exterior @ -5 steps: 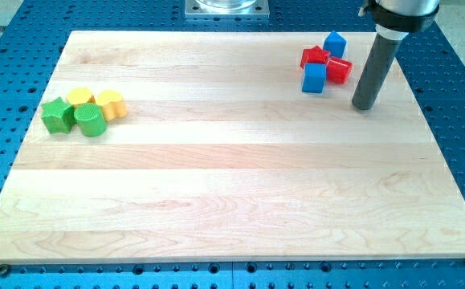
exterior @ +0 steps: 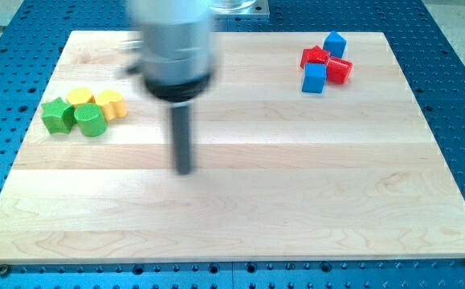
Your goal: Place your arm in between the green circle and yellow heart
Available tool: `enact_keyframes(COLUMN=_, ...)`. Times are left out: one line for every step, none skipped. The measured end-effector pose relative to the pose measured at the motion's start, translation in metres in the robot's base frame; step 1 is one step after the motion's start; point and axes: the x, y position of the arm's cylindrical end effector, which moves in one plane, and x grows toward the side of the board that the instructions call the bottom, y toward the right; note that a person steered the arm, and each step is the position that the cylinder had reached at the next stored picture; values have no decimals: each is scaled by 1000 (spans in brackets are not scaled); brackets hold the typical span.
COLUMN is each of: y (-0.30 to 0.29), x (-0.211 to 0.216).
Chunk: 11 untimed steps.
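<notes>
The green circle (exterior: 91, 120) stands at the view's left of the board, touching a green star-like block (exterior: 57, 115) on its left. The yellow heart (exterior: 112, 103) touches the circle's upper right, and another yellow block (exterior: 79, 98) sits behind the circle. My tip (exterior: 184, 169) is on the board to the right of and below this cluster, well apart from it. The rod and its mount are blurred by motion.
At the view's upper right lies a second cluster: a blue block (exterior: 335, 43), a red star-like block (exterior: 316, 56), a red block (exterior: 340, 70) and a blue block (exterior: 314, 78). The wooden board (exterior: 240, 209) rests on a blue perforated table.
My rod has swept from the view's upper right, beside the red and blue cluster, across to the left-centre of the board. No block has moved.
</notes>
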Motion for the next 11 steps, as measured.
enact_keyframes(y=-135, x=-23)
enact_keyframes(y=-162, x=-71)
enact_keyframes(y=-157, x=-81)
enact_keyframes(y=-136, x=-81)
enact_keyframes(y=-118, x=-81)
enact_keyframes(y=-118, x=-62)
enact_keyframes(y=-99, x=-40)
enact_keyframes(y=-75, x=-51)
enact_keyframes(y=-34, x=-62)
enact_keyframes(y=-40, x=-95)
enact_keyframes(y=-41, x=-129)
